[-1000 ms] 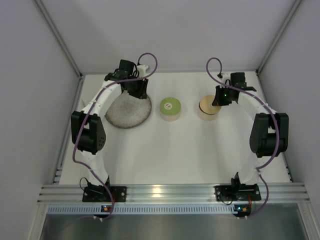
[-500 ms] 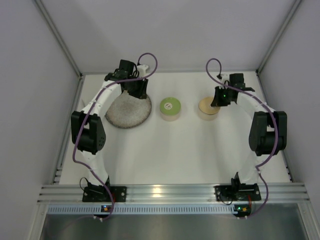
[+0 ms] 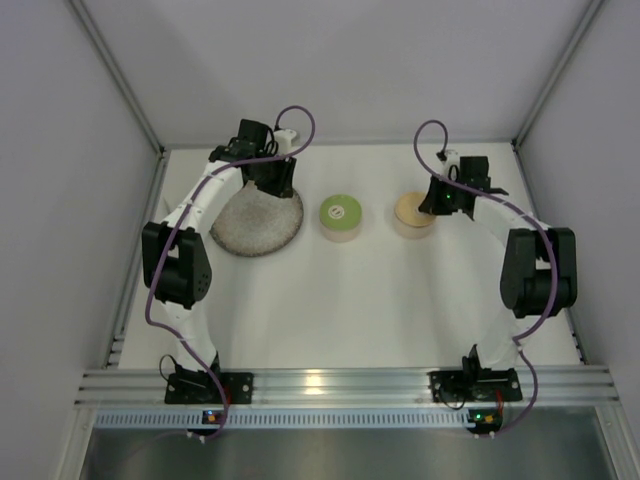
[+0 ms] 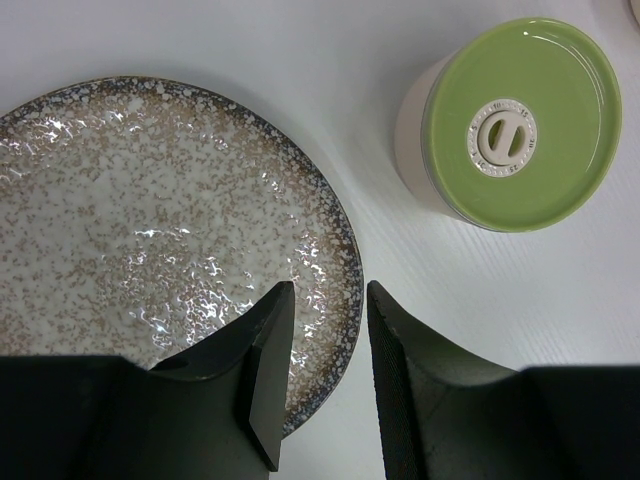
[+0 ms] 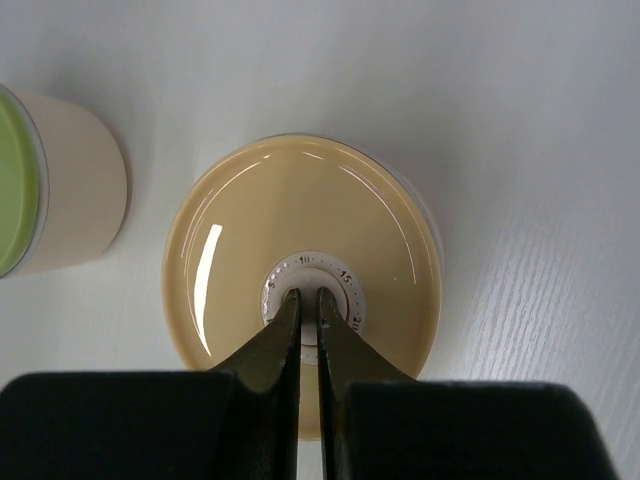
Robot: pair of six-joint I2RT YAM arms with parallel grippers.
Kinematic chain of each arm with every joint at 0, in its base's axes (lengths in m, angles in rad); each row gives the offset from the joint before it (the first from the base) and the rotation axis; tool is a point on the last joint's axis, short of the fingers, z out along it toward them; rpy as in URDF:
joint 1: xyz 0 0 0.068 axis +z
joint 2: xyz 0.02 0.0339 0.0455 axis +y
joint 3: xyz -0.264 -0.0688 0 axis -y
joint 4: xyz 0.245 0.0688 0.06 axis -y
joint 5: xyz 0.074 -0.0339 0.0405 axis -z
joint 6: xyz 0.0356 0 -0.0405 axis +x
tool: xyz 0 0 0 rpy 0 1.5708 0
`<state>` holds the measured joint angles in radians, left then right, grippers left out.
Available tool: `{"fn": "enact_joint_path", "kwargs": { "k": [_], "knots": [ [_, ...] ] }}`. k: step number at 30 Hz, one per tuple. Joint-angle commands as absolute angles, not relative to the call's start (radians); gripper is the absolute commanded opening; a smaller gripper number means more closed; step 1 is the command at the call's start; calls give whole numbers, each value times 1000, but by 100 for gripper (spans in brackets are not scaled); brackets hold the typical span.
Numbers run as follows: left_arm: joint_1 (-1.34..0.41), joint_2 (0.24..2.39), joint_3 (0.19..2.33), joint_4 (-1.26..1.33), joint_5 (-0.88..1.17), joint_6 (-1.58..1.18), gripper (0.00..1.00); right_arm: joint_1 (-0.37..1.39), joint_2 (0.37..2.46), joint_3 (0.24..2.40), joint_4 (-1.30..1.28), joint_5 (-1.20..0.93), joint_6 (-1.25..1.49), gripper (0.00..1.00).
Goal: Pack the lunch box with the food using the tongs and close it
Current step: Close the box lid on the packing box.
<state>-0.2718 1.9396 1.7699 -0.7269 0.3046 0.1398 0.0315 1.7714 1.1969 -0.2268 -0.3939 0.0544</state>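
The lunch box shows as two small round tins. One has a green lid [image 3: 340,212] [image 4: 545,175], the other a tan lid [image 3: 410,211] [image 5: 240,240], each white-centred. My right gripper [image 5: 308,296] [image 3: 432,203] is shut on the raised white knob at the middle of the tan lid. My left gripper [image 4: 325,292] [image 3: 275,180] hangs open above the near right rim of the speckled plate [image 4: 120,200] [image 3: 255,225], with nothing between its fingers. The plate's visible part is bare. The food and the tongs are out of view.
The green-lidded tin's pale wall [image 5: 70,180] stands just left of the tan one. Grey enclosure walls and metal posts [image 3: 115,75] close in the table on three sides. An aluminium rail [image 3: 330,385] carrying both arm bases runs along the near edge.
My right wrist has drifted a little to the left and nearer, and the tan lid has shifted slightly left with it. The left arm has not moved.
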Motion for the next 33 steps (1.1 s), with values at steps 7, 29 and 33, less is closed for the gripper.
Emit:
{"fn": "enact_joint_path", "kwargs": {
  "k": [7, 29, 33],
  "knots": [
    [-273, 1878, 1763, -718, 302, 158, 40, 48, 1789, 1167, -256, -365, 46, 13],
    [-273, 1882, 1767, -718, 304, 158, 40, 60, 1611, 1247, -489, -167, 54, 27],
    [-273, 1885, 1766, -719, 302, 163, 40, 63, 1626, 1230, -474, -186, 84, 11]
  ]
}}
